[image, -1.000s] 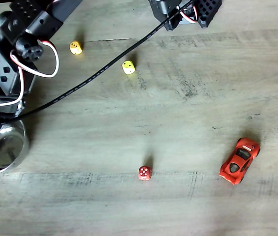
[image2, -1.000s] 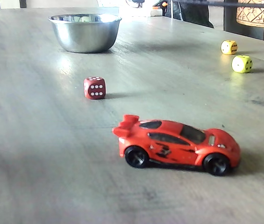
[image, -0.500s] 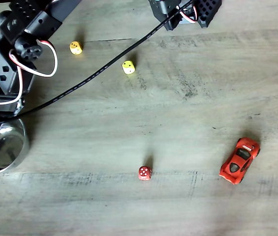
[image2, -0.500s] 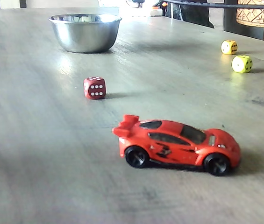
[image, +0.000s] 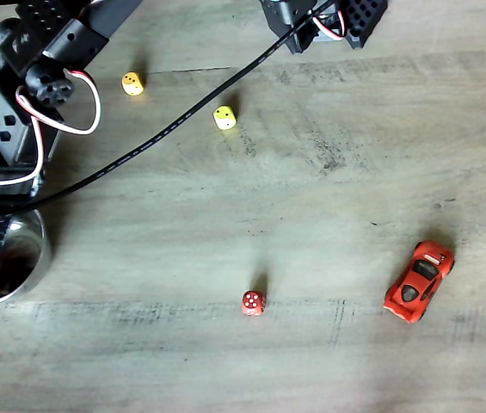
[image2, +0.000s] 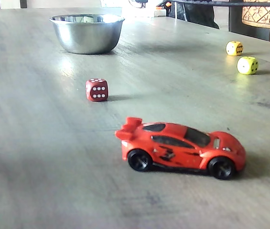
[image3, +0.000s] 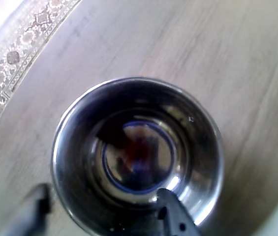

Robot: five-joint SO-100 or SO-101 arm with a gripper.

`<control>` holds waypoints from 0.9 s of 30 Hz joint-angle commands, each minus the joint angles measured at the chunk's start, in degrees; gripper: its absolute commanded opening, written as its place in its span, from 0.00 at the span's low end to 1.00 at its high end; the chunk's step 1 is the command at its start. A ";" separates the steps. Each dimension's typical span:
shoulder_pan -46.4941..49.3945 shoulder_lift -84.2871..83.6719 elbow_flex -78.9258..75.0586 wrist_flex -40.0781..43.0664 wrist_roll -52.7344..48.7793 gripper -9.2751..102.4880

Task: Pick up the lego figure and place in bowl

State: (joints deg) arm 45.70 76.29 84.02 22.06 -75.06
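Since the earlier frame: arm (image: 19,95) shifted slightly; bowl interior now darker in a fixed view; dice and car unmoved.

Claw (image3: 102,209): fingers spread apart, one blurred finger (image3: 30,214) at lower left of the wrist view, the other (image3: 175,216) at lower centre over the bowl's near rim. Nothing seen between them.

Bowl (image3: 207,147): shiny steel, upright on the desk (image3: 237,59), directly under the claw. A blurred reddish and dark patch lies at its bottom centre; whether it is the lego figure or a reflection cannot be told. In a fixed view the bowl (image: 32,262) sits at the left edge, partly under the arm. In another fixed view the bowl (image2: 87,36) stands at the far end.

Red die (image: 254,303): mid-desk, well apart from the bowl.

Two yellow dice (image: 132,83), (image: 224,118): near the arm base, apart from each other.

Red car (image: 419,280): at right, well apart from the rest.

Black cable (image: 174,129): runs diagonally above the desk.
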 commanded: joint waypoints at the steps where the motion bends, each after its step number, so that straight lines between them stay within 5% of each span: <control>1: 0.44 0.44 -5.01 -0.44 -0.62 0.34; 15: 0.09 0.79 -5.01 -0.35 0.09 0.32; 27: -0.35 1.41 -4.92 -0.35 0.18 0.10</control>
State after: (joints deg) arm 45.70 76.29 84.02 22.06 -75.23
